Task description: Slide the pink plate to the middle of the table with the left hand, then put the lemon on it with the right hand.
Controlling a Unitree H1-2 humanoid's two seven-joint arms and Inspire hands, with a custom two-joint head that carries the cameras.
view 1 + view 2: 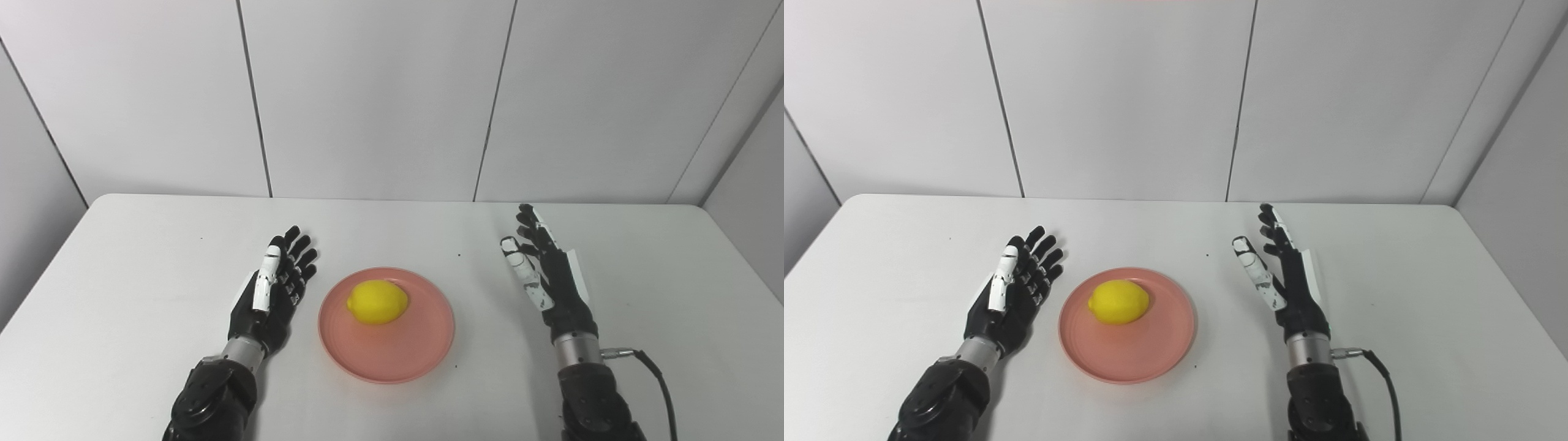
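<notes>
lemon (377, 301) on pink plate (392, 355) | both views alike | hands off

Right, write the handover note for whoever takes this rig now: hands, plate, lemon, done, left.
Left hand: open, holding nothing, beside the pink plate's left edge, not touching it.
Right hand: open, holding nothing, well clear to the plate's right, fingers pointing toward the wall.
Pink plate: near the middle of the white table, between the two hands.
Lemon: lying on the plate, toward its far-left part.
Done: plate looks placed, lemon is on it, both hands let go.
Left: nothing of the task appears to remain; perhaps just check that the lemon sits still.
</notes>
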